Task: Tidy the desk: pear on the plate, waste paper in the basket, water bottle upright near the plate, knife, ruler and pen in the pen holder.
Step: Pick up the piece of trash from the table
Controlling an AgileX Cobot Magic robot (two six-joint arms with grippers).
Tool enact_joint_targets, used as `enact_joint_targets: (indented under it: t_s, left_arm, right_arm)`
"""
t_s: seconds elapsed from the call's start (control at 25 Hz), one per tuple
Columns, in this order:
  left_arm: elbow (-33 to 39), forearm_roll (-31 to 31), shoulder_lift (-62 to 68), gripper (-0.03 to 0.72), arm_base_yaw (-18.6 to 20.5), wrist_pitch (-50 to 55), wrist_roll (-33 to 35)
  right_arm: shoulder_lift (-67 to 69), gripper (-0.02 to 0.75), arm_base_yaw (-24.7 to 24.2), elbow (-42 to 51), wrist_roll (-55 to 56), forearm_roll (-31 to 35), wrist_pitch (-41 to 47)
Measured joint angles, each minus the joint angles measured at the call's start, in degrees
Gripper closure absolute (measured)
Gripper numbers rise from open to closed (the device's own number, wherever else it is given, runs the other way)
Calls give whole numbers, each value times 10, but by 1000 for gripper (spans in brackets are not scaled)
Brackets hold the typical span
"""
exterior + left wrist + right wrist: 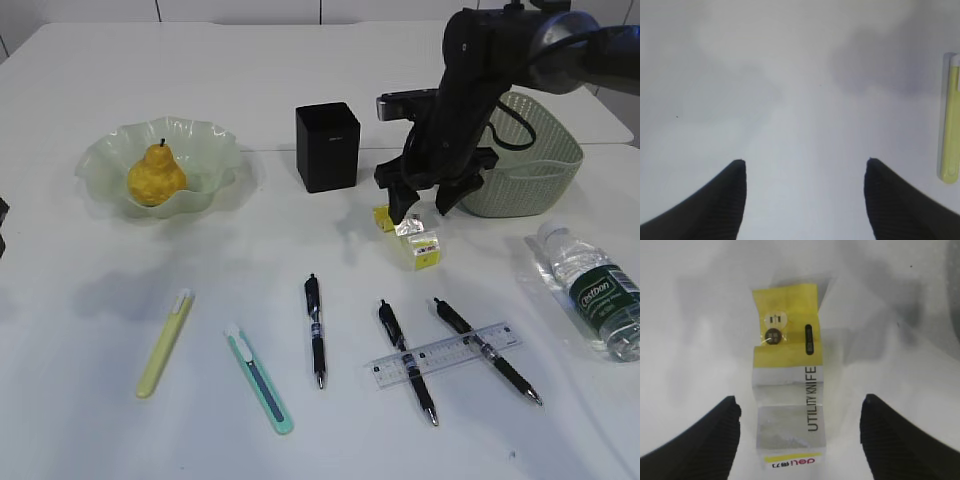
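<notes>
A yellow pear (155, 177) lies in the wavy green plate (215, 150). The waste paper (419, 244), a folded yellow and silver utility-knife wrapper (788, 380), lies on the table between basket and pens. My right gripper (424, 207) (797, 407) is open just above it, one finger on each side, not touching. The green basket (530, 165) stands behind it. The water bottle (596, 290) lies on its side at right. The black pen holder (327, 146) is at centre back. A teal knife (259, 379), a yellow-green knife (166, 342) (951, 115), a clear ruler (445, 354) and three black pens (316, 328) lie in front. My left gripper (805, 167) is open over bare table.
The ruler lies across two of the pens (407, 361) (487, 349). A second table edge runs behind the basket. The left arm's dark edge (3, 225) shows at the far left.
</notes>
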Motion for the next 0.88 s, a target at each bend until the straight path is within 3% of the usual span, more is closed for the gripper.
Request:
enact_joint_targets:
  t_s: [0.88]
  left_arm:
    - [0,0,0,167,0,0,0]
  right_arm:
    - [12,181,1,-1,-3,36,-45]
